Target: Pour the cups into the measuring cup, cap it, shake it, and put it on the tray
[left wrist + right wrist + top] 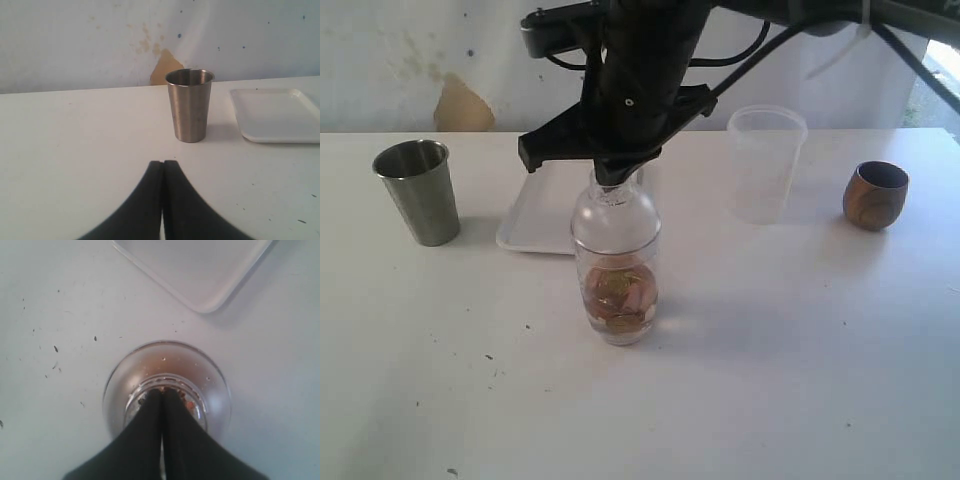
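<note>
The clear measuring cup [616, 292] stands mid-table with brown and green bits inside and a clear dome lid [613, 218] on top. My right gripper [616, 183] points straight down, shut, its tips resting at the lid's top opening [162, 391]; the dome [212, 385] spreads around them. The steel tumbler [418, 190] stands upright at the left, the brown wooden cup [875, 195] at the far right. The white tray [532, 218] lies behind the measuring cup. My left gripper [163, 163] is shut and empty, well above the table, facing the tumbler [189, 105] from a distance.
A frosted translucent container [766, 165] stands behind and to the right of the measuring cup. The right arm's dark body hangs over the tray's back half. The tray [275, 116] sits just right of the tumbler, and its corner [200, 270] lies beyond the lid.
</note>
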Controlling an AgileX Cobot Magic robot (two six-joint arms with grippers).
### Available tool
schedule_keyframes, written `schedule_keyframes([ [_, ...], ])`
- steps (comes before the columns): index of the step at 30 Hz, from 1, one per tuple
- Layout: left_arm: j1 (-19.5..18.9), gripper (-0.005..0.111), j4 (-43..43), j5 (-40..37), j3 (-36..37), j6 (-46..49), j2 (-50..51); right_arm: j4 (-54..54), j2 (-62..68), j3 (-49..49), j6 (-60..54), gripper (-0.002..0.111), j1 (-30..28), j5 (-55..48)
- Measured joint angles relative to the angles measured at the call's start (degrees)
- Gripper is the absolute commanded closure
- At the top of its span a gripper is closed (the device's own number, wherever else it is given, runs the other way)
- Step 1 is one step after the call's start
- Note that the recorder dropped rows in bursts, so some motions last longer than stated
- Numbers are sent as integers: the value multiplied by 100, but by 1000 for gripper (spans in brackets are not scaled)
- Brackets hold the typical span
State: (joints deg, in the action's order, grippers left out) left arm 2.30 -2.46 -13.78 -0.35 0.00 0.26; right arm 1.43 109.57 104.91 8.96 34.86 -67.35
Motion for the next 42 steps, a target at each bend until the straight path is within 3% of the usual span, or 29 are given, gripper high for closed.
schedule_keyframes([
  [7, 0, 107, 0, 0, 0, 0, 0, 0, -3, 0, -15, 107, 0, 0],
  [16, 0, 107, 0, 0, 0, 0, 0, 56, -3, 81, -107, 79, 0, -79],
  [34, 0, 107, 0, 0, 0, 0, 0, 19, -282, 487, -107, 75, 0, -245],
  [37, 0, 107, 0, 0, 0, 0, 0, 165, -391, 510, -107, 60, 0, -248],
  [40, 0, 107, 0, 0, 0, 0, 0, 341, -523, 510, -107, 33, 0, -258],
  [42, 0, 107, 0, 0, 0, 0, 0, 427, -603, 513, -108, 23, 0, -258],
])
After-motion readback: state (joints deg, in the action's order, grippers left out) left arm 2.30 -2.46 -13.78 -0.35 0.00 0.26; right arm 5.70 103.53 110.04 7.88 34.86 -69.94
